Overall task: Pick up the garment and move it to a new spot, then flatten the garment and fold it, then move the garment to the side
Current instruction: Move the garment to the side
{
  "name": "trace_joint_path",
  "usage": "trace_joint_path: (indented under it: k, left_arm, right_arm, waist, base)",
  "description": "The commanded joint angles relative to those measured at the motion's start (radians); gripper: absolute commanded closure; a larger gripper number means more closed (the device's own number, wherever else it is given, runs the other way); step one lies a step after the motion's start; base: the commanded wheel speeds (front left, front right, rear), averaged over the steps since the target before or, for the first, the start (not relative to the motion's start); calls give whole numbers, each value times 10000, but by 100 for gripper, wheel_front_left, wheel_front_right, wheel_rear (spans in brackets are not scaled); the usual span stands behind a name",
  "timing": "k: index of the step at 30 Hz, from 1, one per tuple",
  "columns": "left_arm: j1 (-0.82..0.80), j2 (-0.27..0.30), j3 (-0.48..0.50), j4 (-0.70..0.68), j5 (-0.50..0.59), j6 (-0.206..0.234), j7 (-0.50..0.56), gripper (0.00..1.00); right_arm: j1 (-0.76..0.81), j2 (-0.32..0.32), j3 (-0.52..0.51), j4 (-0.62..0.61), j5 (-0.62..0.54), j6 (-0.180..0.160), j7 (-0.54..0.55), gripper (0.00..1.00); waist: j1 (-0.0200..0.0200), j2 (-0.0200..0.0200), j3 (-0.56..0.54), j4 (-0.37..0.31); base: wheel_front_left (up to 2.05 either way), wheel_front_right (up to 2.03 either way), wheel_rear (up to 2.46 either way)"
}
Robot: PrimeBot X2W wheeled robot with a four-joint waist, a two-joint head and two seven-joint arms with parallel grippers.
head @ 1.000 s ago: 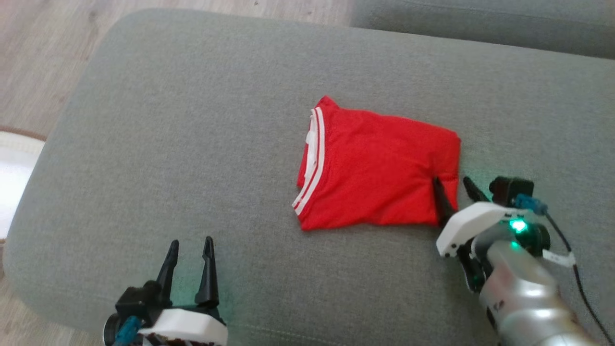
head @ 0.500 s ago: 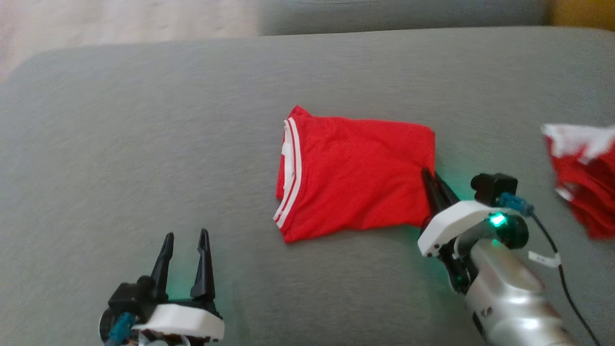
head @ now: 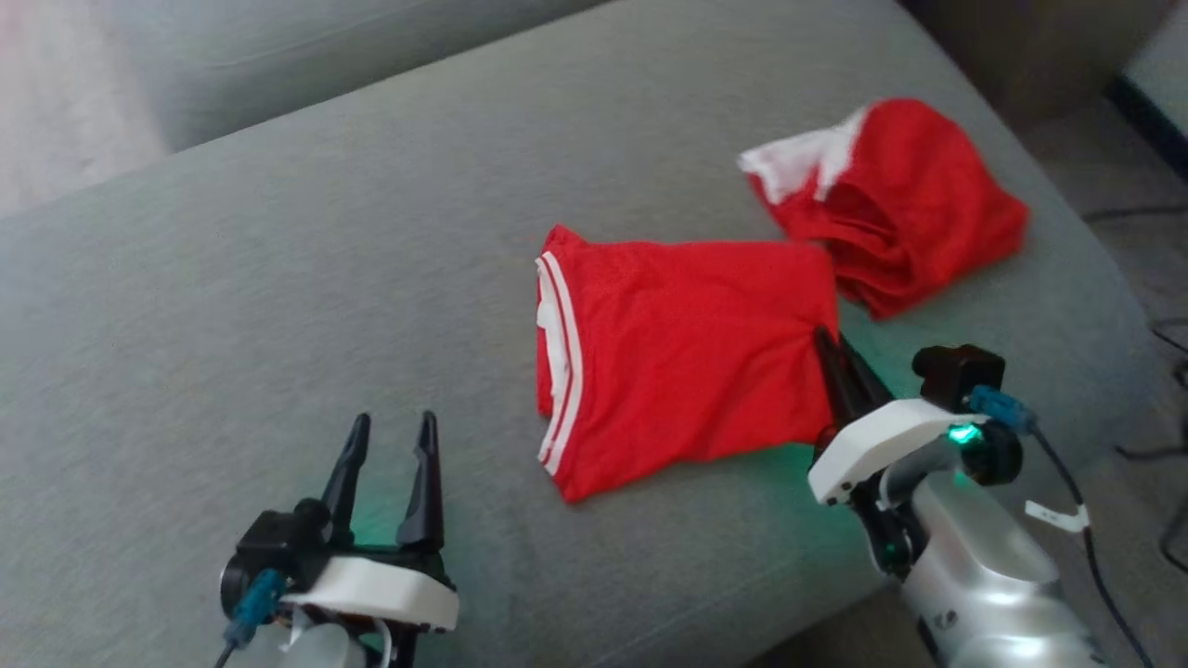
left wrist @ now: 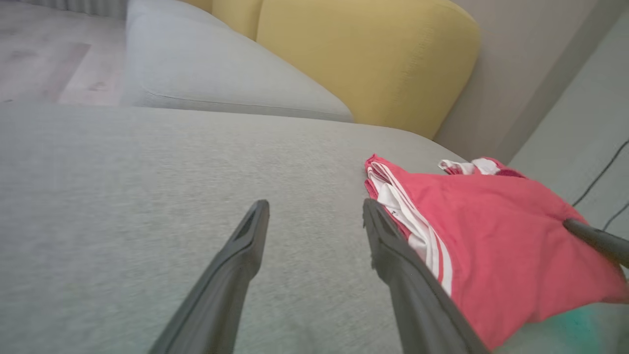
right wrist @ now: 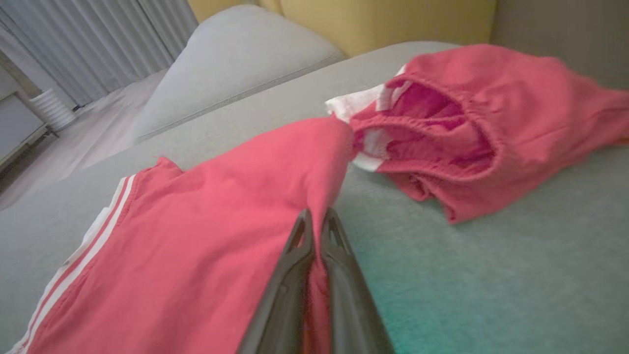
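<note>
The garment lies folded on the grey sofa cushion, red side up, with white stripes along its left edge. My right gripper is shut on the garment's right edge. In the right wrist view the red cloth is pinched between its fingertips and pulled up into a small ridge. My left gripper hovers open above the cushion, to the lower left of the garment, holding nothing. In the left wrist view it points past the garment's striped edge.
Another red-and-white garment lies crumpled just beyond the folded one, near the cushion's right edge. A yellow cushion stands behind. Cables run over the floor at the right. Bare grey cushion spreads to the left.
My right gripper's fingers have shut on the garment's right edge. The head camera has turned, bringing the other red garment into view. The left gripper stays open.
</note>
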Motion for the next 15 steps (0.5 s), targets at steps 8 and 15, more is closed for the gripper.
trace_joint_path:
  k: [8,15]
  left_arm:
    - [-401,35,112,12,150,-117,-53,0]
    - [-476,35,-56,54,107,-157,-53,0]
  right_arm:
    - [-964,-588,-620,-954,-827,63,-139,100]
    - [-2683,-2154,-1885,44,-2174,63,5,100]
  waist:
    - [0,0,424,-170]
    - [0,0,640,541]
  base:
    - [0,0,0]
    - [0,0,0]
